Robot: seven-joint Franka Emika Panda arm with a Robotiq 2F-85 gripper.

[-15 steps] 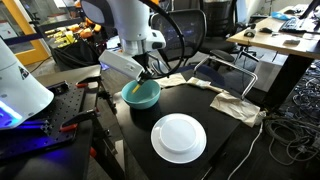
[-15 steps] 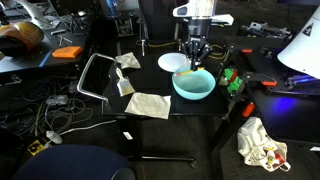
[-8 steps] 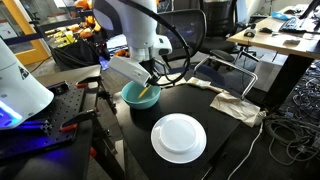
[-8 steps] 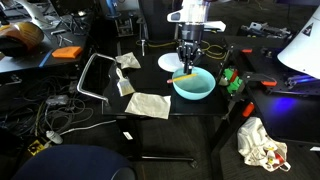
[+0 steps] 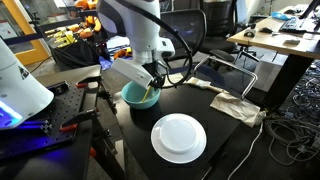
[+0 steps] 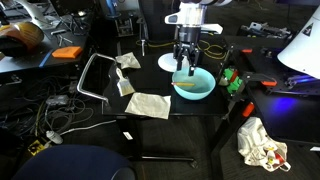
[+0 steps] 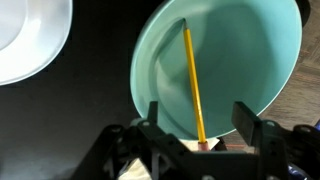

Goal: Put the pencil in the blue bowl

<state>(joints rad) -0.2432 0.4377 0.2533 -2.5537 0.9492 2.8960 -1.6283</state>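
Note:
The blue bowl [image 7: 250, 50] fills the wrist view, and the orange-yellow pencil [image 7: 193, 80] lies inside it, its end resting over the near rim. My gripper [image 7: 199, 112] hangs just above the bowl. Its jaws stand wide apart on either side of the pencil and do not touch it. In both exterior views the gripper [image 5: 150, 80] [image 6: 187, 66] is straight over the bowl [image 5: 138, 98] [image 6: 194, 86]. The pencil [image 6: 186, 82] shows there as a thin yellow line inside the bowl.
A white plate [image 5: 179, 137] [image 6: 172, 62] [image 7: 30, 40] sits on the black table beside the bowl. Crumpled cloths [image 5: 238, 105] [image 6: 148, 104] and a bent metal bar [image 6: 95, 75] lie further off. Clamps and tools [image 6: 236, 82] crowd the table edge by the bowl.
The jaws have opened and let go of the pencil, which now rests in the bowl. The gripper has come down slightly toward the bowl.

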